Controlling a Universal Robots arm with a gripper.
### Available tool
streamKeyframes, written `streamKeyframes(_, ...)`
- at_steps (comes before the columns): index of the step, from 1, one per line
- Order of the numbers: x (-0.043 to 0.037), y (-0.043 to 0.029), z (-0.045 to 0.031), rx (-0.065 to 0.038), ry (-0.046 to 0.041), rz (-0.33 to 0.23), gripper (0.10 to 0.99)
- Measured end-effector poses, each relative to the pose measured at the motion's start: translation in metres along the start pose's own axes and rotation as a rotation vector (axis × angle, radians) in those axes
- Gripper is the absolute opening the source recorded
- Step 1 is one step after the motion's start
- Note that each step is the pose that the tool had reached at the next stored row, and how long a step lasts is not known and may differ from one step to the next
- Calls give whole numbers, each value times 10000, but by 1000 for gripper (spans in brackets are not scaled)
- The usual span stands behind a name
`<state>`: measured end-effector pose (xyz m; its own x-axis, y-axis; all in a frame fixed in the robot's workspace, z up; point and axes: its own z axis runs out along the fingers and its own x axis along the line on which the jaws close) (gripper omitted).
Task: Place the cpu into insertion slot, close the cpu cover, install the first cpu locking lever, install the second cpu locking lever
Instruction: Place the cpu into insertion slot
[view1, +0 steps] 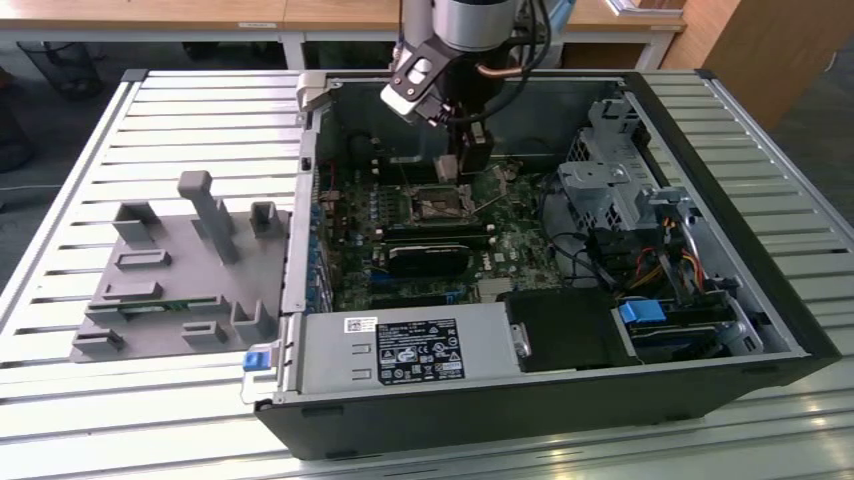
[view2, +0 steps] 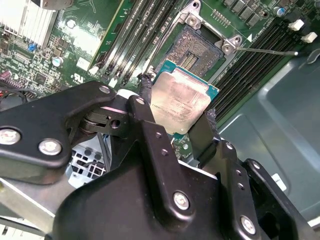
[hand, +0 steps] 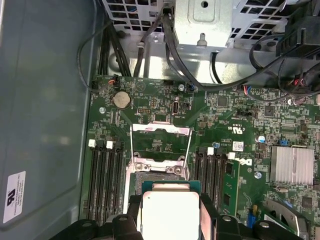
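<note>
The cpu (view2: 181, 100), a small square chip with a silvery-beige face and green edge, is held flat in my gripper (view2: 177, 102), which is shut on two of its opposite sides. It hangs just above the green board, close beside the insertion slot (view2: 197, 50), not in it. In the first wrist view the cpu (hand: 170, 212) sits in the gripper (hand: 171, 211) with the open insertion slot (hand: 157, 172) right beyond it. The cpu cover (hand: 161, 131) stands swung up, and thin lever rods (hand: 189, 150) flank it. In the exterior view my gripper (view1: 465, 170) hovers over the insertion slot (view1: 438, 206).
Long black memory slots (hand: 106, 180) run on both sides of the socket. A finned heat sink (hand: 292, 165), a drive cage (view1: 601, 190) with cables, and a power supply (view1: 400, 350) crowd the case. A grey fixture (view1: 174, 270) rests on the slatted table.
</note>
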<state>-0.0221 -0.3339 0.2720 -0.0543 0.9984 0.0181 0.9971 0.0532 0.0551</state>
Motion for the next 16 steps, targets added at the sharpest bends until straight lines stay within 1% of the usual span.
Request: streamKeyframes(16,-1,-4,80,53,2,10,541)
